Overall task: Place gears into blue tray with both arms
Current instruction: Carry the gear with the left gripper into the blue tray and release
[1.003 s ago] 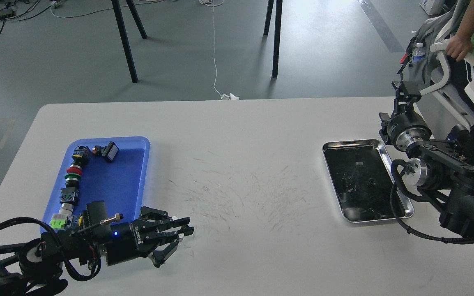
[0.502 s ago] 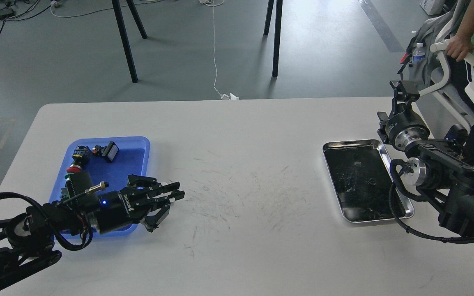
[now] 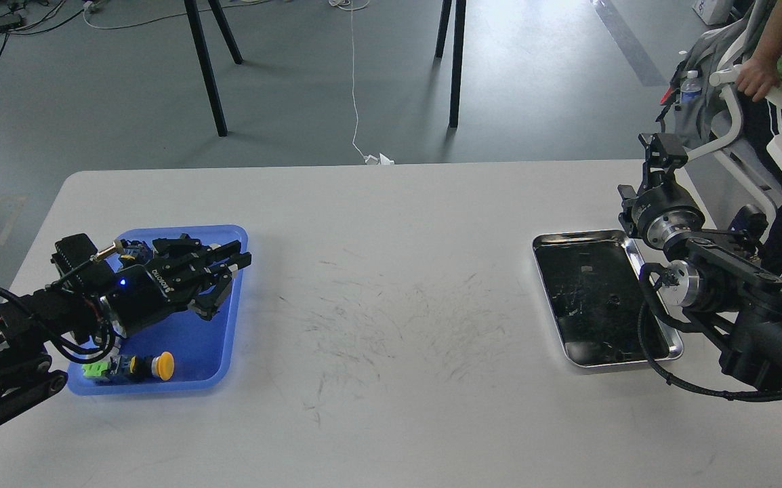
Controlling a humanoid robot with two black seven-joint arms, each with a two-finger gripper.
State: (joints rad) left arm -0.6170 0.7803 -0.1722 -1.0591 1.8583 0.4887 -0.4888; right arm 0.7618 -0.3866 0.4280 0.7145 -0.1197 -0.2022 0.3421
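Observation:
The blue tray (image 3: 196, 342) lies at the table's left. My left gripper (image 3: 228, 274) hovers over its far right part, pointing right, with its fingers drawn together. Nothing can be made out between them. The gears are too small to pick out with certainty. One tiny dark speck (image 3: 613, 297) on the steel tray (image 3: 584, 235) at the right may be a gear. My right gripper (image 3: 660, 146) is raised beyond that tray's far right corner. It is small and dark, and its fingers cannot be told apart.
Coloured push-button switches lie in the blue tray's near part, among them a yellow one (image 3: 164, 364) and a green one (image 3: 95, 369). A person (image 3: 780, 61) stands past the table's right edge beside a chair. Scuffed white tabletop (image 3: 398, 325) separates the trays.
My left arm swung left and away from me, carrying its gripper from the table in front of the blue tray to over the tray. The right arm barely shifted.

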